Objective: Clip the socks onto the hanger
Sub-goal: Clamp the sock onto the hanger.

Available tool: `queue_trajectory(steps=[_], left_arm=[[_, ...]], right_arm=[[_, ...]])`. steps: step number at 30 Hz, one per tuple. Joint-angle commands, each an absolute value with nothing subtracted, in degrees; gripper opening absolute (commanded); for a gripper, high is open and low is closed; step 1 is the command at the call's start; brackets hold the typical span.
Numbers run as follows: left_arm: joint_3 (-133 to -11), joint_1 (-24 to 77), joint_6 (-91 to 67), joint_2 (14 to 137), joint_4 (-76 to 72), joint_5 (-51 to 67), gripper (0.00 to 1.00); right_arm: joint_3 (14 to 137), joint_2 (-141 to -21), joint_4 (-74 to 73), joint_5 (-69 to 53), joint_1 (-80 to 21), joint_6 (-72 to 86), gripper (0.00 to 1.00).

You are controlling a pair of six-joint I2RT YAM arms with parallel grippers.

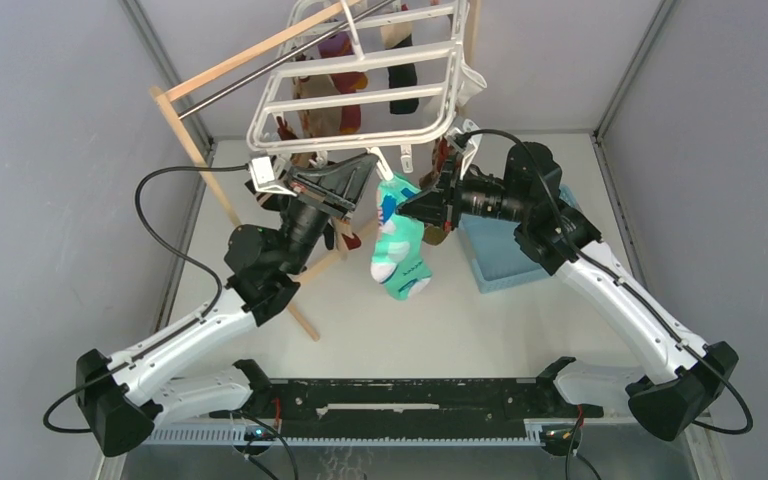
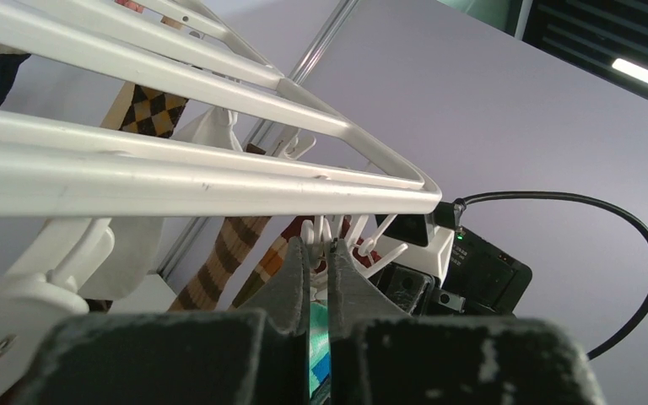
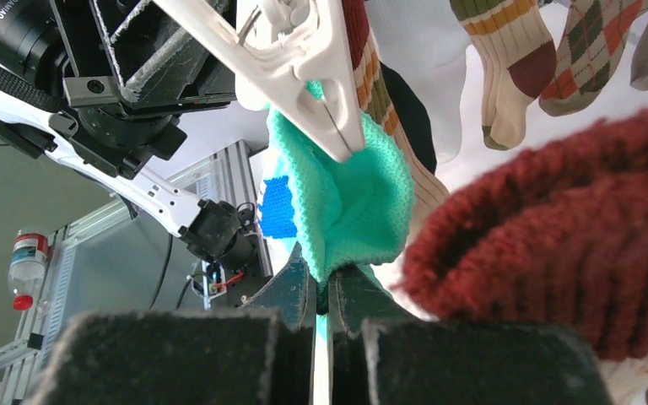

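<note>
Seen from my remote station, both arms meet under the hanger [image 2: 177,181], which hangs at the far side of the table [image 1: 380,335] with the mint-green sock [image 1: 398,250] dangling below its near edge. A white clip [image 3: 321,93] on the frame bites the sock's top hem.

The right gripper [image 3: 327,283] has its fingers pinched narrow on a fold of the mint fabric just under that clip. The left gripper [image 2: 319,249] reaches in from the other side, its fingers also nearly together, with a strip of mint and blue fabric showing between them and their tips at the clip's upper end.

The space is crowded. A dark red knitted sock [image 3: 557,245] fills the right half of the right wrist view, close beside the mint one. A striped sock [image 3: 506,59] hangs behind them with others along the frame. From the left wrist camera, the hanger's white bars cut across most of the view.

The wooden pole stand [image 1: 195,152] leans across the left of the table, its slanted leg passing behind the left arm.

A blue tray [image 1: 500,265] sits on the table to the right, partly under the right arm. From the overhead view I cannot tell what, if anything, lies in it.
</note>
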State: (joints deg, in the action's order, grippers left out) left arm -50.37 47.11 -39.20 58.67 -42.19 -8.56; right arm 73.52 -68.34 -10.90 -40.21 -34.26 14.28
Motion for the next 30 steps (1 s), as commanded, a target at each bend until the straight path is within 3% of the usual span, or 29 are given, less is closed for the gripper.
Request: queue_trajectory(steps=[1, 22, 30], left_arm=[[-49.45, 47.38, -40.61, 59.93, -39.55, -5.09, 0.0], [-49.03, 47.42, -40.74, 61.6, -40.69, -5.08, 0.0], [-48.95, 46.98, -39.62, 59.72, -39.73, -6.35, 0.0]], right_arm=[[74.37, -66.51, -5.63, -39.93, -33.62, 15.65, 0.0], [72.42, -67.58, 3.63, -47.22, -28.33, 24.91, 0.0], [68.88, -65.08, 0.53, -46.52, -28.74, 22.71, 0.0]])
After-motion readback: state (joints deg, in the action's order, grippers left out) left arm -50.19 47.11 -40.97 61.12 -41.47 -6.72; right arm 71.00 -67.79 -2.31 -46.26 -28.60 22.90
